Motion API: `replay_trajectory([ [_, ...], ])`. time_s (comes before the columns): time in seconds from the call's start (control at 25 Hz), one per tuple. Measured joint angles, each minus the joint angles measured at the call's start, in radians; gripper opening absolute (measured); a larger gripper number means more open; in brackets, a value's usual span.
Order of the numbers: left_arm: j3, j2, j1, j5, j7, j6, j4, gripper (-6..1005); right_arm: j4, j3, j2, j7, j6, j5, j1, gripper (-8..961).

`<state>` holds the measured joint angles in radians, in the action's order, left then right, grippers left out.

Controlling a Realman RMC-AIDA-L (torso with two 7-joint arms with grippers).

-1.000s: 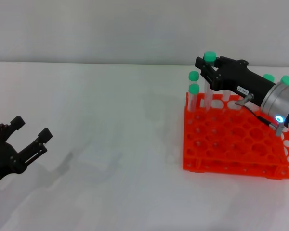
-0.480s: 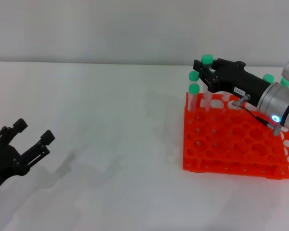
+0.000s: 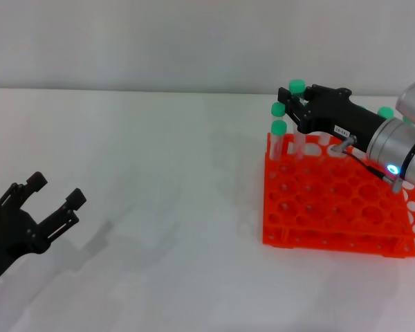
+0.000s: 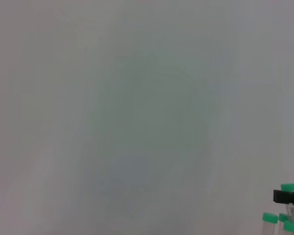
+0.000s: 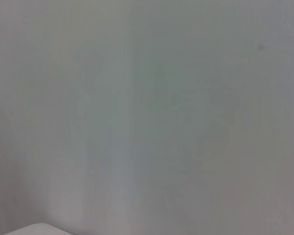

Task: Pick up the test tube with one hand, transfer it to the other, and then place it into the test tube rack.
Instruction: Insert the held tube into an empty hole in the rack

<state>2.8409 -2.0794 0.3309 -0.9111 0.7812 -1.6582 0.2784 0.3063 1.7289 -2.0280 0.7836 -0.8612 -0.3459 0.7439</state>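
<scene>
- Your right gripper (image 3: 295,104), the black one with the blue wrist light, has eased a little lower and farther toward the back-left corner of the test tube rack (image 3: 332,207) over the last second.
- The test tube (image 3: 298,114) it carries has sunk with it: the green cap now sits only slightly above the caps of the 2 neighbouring tubes (image 3: 279,119) in that corner.
- Judging from this, you are in the placing step. The handover looks finished, and the tube is going down into a back-row hole but may not be fully seated yet.
- The right gripper is clamped on the test tube just under its cap, fingers closed around it, and the tube stands close to upright.
- Your left gripper (image 3: 45,200), low at the left edge of the head view above the white bench (image 3: 166,173), has drifted slightly to the right and rotated a little.
- The left gripper's fingers are spread apart, hold nothing and touch nothing. It is well apart from the rack.
- The left wrist view shows only a few green-capped tubes far off, and the right wrist view shows nothing useful.
</scene>
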Motion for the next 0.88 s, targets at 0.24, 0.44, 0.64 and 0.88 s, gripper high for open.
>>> replay_trajectory([
  [0.24,0.0,-0.001,-0.001,0.002,0.0,-0.002,0.0,893,-0.002,0.0,0.0,-0.003,0.014,0.0,0.011,251],
  [0.44,0.0,-0.001,-0.001,0.003,-0.001,-0.005,0.001,893,-0.007,0.005,0.0,-0.002,0.026,-0.002,0.01,254],
  [0.64,0.0,0.0,0.002,0.003,-0.001,-0.005,0.001,893,-0.007,0.028,0.0,0.002,0.027,0.002,0.004,256],
  [0.88,0.0,0.001,0.008,0.004,-0.001,-0.001,0.001,893,-0.007,0.029,0.0,0.002,0.034,0.003,-0.001,259],
])
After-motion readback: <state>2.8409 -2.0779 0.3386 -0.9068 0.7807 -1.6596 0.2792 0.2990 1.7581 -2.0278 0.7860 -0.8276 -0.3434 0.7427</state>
